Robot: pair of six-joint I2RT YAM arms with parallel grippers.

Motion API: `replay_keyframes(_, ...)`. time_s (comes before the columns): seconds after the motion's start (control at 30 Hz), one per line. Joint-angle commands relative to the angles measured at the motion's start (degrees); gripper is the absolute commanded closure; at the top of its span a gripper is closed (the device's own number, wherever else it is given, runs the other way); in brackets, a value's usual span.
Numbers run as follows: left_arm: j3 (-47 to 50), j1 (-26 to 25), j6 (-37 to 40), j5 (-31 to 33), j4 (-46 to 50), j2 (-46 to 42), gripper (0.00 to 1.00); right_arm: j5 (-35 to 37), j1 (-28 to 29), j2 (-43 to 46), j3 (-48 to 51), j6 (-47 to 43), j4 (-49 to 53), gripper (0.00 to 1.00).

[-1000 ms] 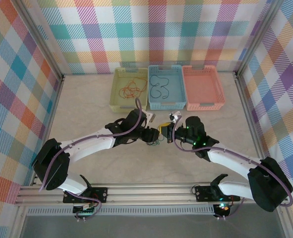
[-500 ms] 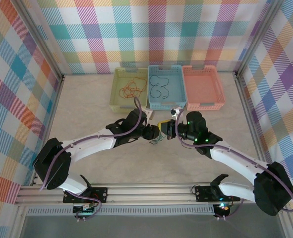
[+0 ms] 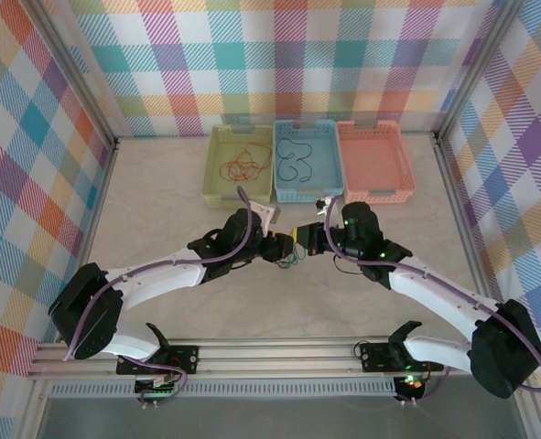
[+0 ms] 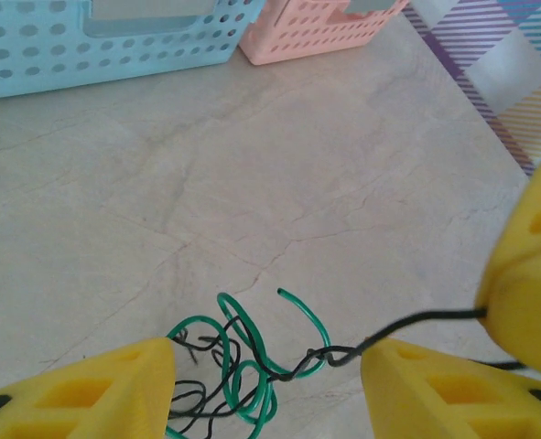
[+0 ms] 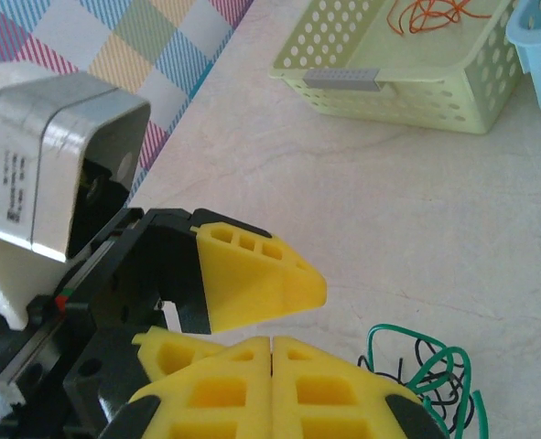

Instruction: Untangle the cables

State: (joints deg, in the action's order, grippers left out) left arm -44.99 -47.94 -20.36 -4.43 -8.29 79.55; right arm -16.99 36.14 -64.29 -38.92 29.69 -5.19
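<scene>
1. Progress, part done: the orange cable (image 3: 240,165) lies in the yellow-green basket (image 3: 213,169). A binned black cable (image 3: 293,163) lies in the blue basket (image 3: 318,165). Both are well beyond the grippers, on the far side.
2. Pink basket (image 3: 375,160), beyond the right gripper, holds nothing.
3. Left to do, by my reading: one tangle (image 4: 238,366) on the tabletop (image 3: 160,210), not yet separated. It has a green cable (image 4: 318,322) twisted round a loose black cable (image 4: 416,320).
4. Left gripper (image 4: 268,352): jaws about half apart, above and short of the tangle. The loops sit past the tips of its fingers, touching neither as far as I can see.
5. Right gripper (image 5: 272,352): fingers pressed together. In the left wrist view the loose black cable runs taut from the twist to its pad, so it looks pinched there. The tangle lies just beside it, low and to one side.
6. Count:
   - baskets, three
   - grippers, two
   - green cable, one
   - black, one binned and at least one in the tangle
   - orange, one coil; I cannot tell whether it is more than one strand
7. Judgement: roughly two colours sorted, one pair to pull apart.
</scene>
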Motion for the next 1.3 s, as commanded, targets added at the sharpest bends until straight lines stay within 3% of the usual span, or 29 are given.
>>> replay_keyframes(0.0,1.0,-0.9,-0.7,-1.9,-5.7,-2.1,0.43,-0.5,0.3,1.8,-2.3,3.6,1.7,1.0)
replay_keyframes(0.37,-0.2,-1.1,0.9,-0.7,-6.6,-2.6,0.43,-5.3,0.2,2.7,-5.2,9.1,4.0,1.0)
replay_keyframes(0.7,-0.4,-1.2,0.6,5.2,-7.2,-1.8,0.48,-8.8,0.2,5.0,-5.5,12.4,5.1,1.0)
replay_keyframes(0.87,-1.2,-1.3,-0.6,9.7,-5.7,-1.0,0.54,-9.7,0.2,7.0,-5.9,11.8,8.0,1.0)
replay_keyframes(1.27,-4.1,-1.2,-0.4,11.4,-3.9,2.5,0.56,-12.8,0.3,8.9,-7.4,10.1,11.3,1.0)
